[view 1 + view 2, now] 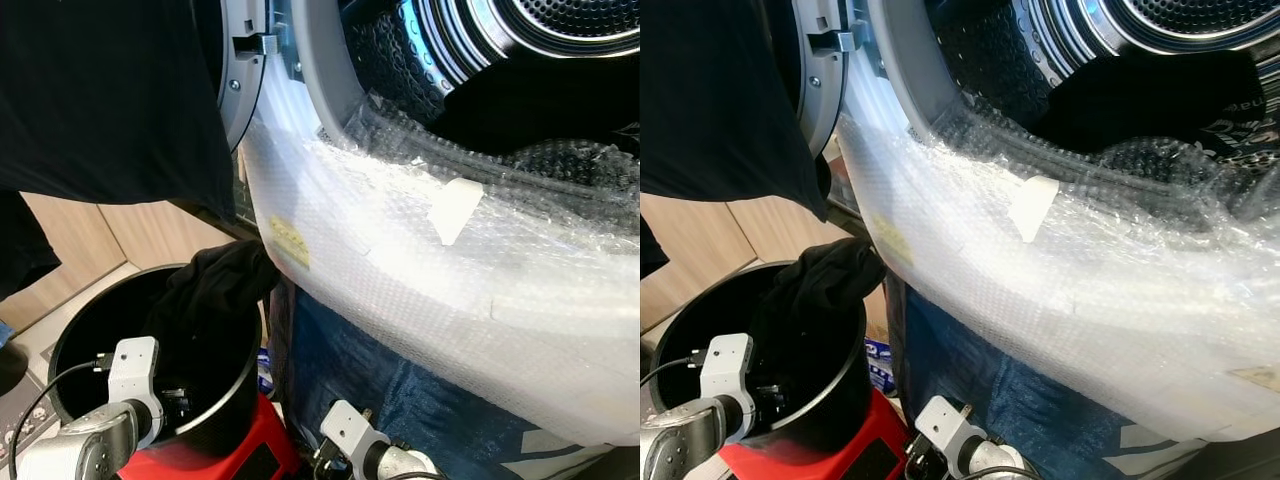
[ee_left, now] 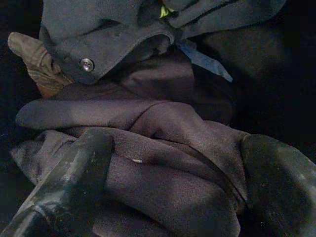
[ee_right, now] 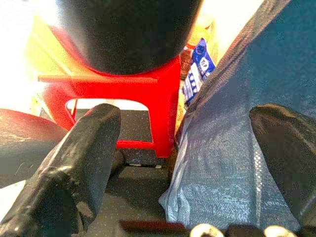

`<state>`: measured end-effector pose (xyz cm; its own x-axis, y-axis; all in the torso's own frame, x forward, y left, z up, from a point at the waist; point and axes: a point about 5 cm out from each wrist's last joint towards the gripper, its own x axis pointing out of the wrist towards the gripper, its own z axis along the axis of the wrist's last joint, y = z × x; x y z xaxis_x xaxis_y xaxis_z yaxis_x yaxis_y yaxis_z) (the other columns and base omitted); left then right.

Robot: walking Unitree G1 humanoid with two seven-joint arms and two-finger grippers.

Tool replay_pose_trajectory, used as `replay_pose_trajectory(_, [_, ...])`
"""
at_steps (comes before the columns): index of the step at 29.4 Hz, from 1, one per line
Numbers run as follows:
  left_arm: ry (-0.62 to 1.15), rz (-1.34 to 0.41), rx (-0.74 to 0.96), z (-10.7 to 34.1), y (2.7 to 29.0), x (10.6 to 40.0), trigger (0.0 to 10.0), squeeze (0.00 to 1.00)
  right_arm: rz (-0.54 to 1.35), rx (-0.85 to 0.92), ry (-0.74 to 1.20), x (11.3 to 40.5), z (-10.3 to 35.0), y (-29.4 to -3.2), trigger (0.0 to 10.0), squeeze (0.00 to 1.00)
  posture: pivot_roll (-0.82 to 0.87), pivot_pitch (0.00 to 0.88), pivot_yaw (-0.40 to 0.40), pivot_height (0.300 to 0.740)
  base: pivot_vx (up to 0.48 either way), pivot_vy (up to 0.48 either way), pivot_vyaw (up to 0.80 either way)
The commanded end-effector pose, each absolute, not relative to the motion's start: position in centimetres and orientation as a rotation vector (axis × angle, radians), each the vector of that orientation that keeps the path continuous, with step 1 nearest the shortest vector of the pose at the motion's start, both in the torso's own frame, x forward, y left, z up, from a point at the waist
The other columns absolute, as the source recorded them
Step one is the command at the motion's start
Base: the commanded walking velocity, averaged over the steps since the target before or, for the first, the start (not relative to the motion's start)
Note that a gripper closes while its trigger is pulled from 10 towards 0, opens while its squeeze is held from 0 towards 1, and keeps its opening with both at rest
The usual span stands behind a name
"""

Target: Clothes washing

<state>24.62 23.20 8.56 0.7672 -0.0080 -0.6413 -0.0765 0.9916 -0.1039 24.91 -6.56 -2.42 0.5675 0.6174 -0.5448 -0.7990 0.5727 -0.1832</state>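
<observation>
Silver arms with white wrist blocks — black cable at the left wrist [image 1: 133, 372] — long black scuffed fingers [image 3: 84, 148].

You had a red stool [image 3: 148, 94] standing on the dark floor [image 3: 133, 182], and the black bucket [image 1: 235, 395] sat directly on top of that stool. Just beside the stool, a blue tarp [image 3: 237, 148] hung down to the floor, with a blue-and-white packet [image 3: 200, 66] tucked between the two.

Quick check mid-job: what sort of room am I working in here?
Probably a home laundry corner: an open front-loading washing machine drum wrapped in clear bubble wrap, beside a round black bin of dark clothes on a red plastic stool.
</observation>
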Motion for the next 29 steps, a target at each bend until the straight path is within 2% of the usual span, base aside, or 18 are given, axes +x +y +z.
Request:
replay_pose_trajectory(1, [0.768,0.047,-0.146,7.1,23.1,24.0,10.0,0.00,0.881,-0.439,0.463,24.5,-2.7,-6.3,10.0,0.00,0.15,0.077,0.011,0.740,0.000,0.000,0.00])
replay_pose_trajectory(6, [0.727,0.111,-0.165,7.9,24.7,24.7,10.0,0.00,0.876,-0.432,0.456,24.7,-2.5,-6.2,10.0,0.00,0.15,0.072,0.009,0.740,0.000,0.000,0.00])
replay_pose_trajectory(8, [0.718,0.124,-0.260,8.3,25.4,25.1,10.0,0.00,0.878,-0.433,0.454,24.8,-2.4,-6.2,10.0,0.00,0.15,0.073,0.005,0.740,0.000,0.000,0.00])
replay_pose_trajectory(11, [0.736,0.088,-0.259,8.2,25.5,25.2,10.0,0.00,0.882,-0.438,0.453,24.8,-2.4,-6.2,10.0,0.00,0.16,0.074,0.001,0.740,0.000,0.000,0.00])
replay_pose_trajectory(17, [0.797,-0.003,-0.123,8.0,26.7,25.2,10.0,0.00,0.897,-0.442,0.453,25.0,-2.3,-6.2,10.0,0.00,0.16,0.078,-0.002,0.740,0.000,0.000,0.00])
replay_pose_trajectory(22, [0.834,-0.025,-0.102,7.6,26.9,25.1,10.0,0.00,0.908,-0.440,0.453,25.0,-2.3,-6.2,10.0,0.00,0.16,0.078,-0.002,0.740,0.000,0.000,0.00])
replay_pose_trajectory(25, [0.871,-0.086,0.021,6.9,27.1,24.7,10.0,0.00,0.923,-0.440,0.454,24.8,-2.3,-6.1,10.0,0.00,0.16,0.080,0.001,0.740,0.000,0.000,0.00])
replay_pose_trajectory(29, [0.829,-0.059,0.064,7.4,27.4,25.4,10.0,0.00,0.925,-0.436,0.451,24.8,-2.3,-6.0,10.0,0.00,0.16,0.080,0.001,0.740,0.000,0.000,0.00])
